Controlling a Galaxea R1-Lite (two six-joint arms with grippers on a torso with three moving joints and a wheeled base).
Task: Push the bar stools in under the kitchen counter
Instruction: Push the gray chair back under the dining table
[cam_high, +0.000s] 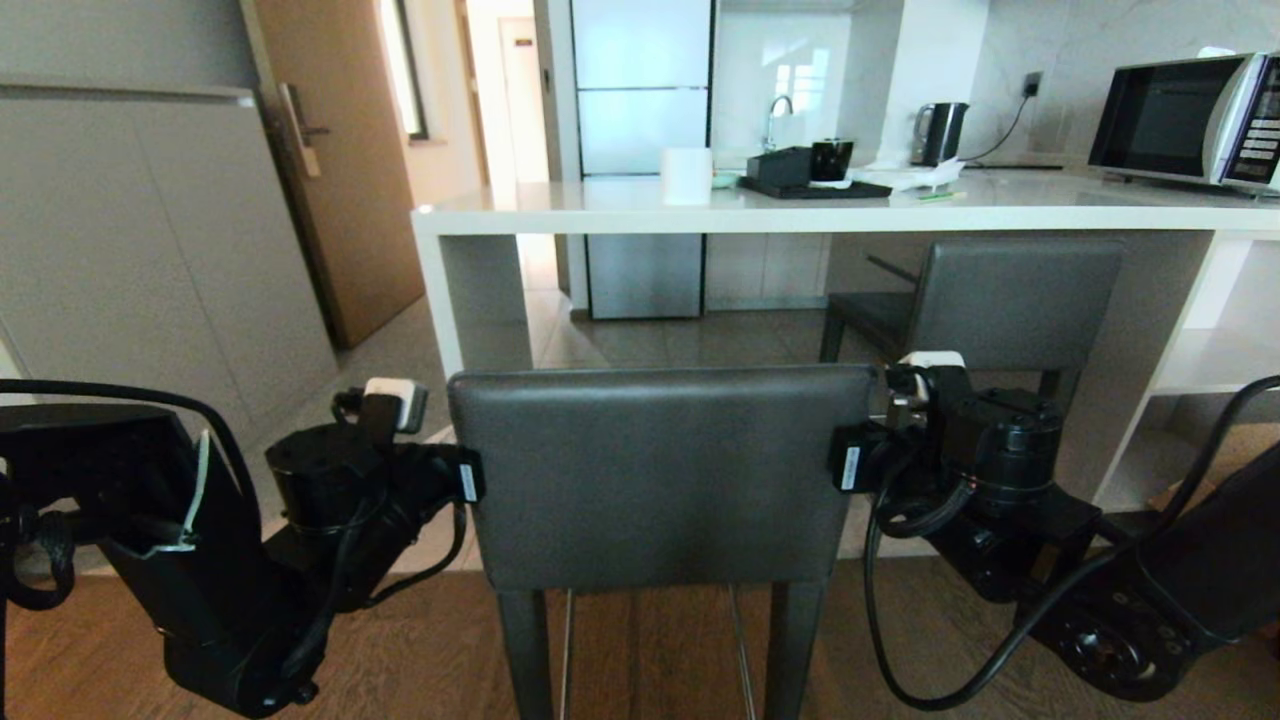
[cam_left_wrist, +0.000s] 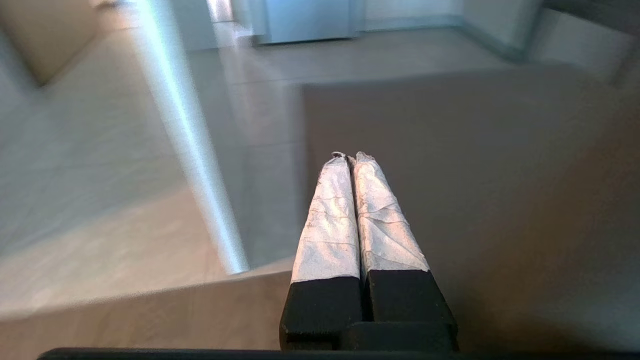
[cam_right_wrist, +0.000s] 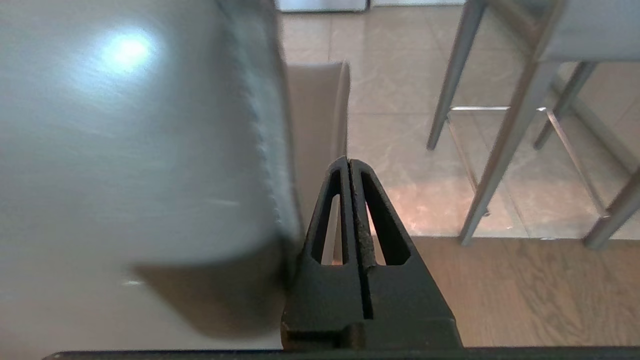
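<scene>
Before the kitchen counter, we find the near bar stool standing clear of its edge. Our left gripper and right gripper, fingers pressed together and empty, flank its backrest. We see the second bar stool partly under the counter.

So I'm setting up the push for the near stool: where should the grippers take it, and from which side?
Take the near stool by its backrest, one gripper at each vertical side edge, coming from the room side. The backrest is a wide, flat, upright slab facing the robot, so shut jaws can bracket it. The left gripper and right gripper already sit there, facing the counter.
</scene>
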